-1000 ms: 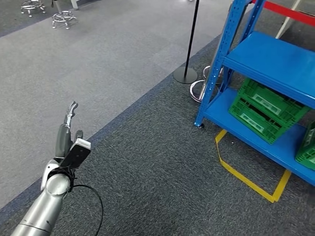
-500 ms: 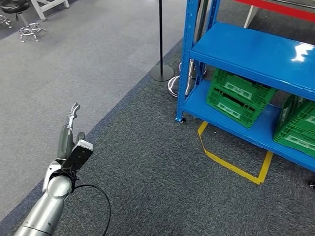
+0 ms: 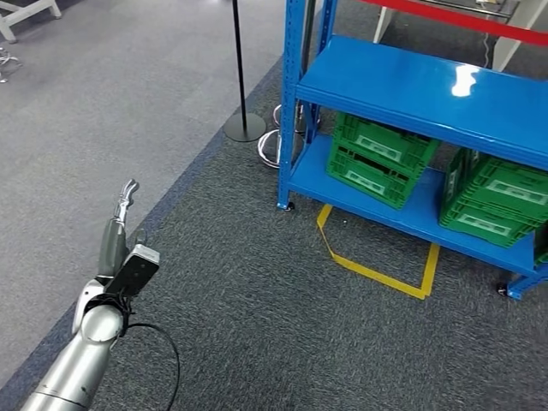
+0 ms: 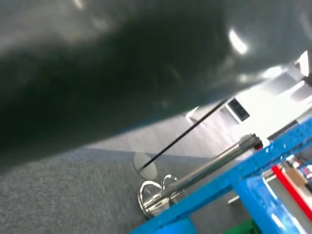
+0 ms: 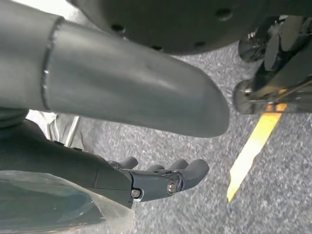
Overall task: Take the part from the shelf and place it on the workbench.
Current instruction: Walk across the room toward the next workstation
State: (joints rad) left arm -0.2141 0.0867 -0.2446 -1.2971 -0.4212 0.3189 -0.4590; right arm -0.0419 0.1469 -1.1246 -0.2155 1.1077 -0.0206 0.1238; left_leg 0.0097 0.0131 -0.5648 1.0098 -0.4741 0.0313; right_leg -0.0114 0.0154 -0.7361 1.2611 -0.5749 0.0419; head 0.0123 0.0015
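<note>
A dark blur covers much of the left wrist view. The shelf point(image 3: 413, 86) and one green crate point(image 3: 541, 244) are cut off at the head view's edge.

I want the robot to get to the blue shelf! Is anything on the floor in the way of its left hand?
Nothing visible blocks it. Only bare dark carpet lies between the left hand and the blue shelf. The black pole stand sits off to the side, and yellow tape lies flat.

No readable text, numbers or brand marks. Green crates point(image 3: 381, 158) on the blue shelf's point(image 3: 413, 81) bottom level carry pale rectangular label panels on their sides, possibly printed, too small to read. Yellow tape outline point(image 3: 378, 270) on the floor is plain, no lettering.
</note>
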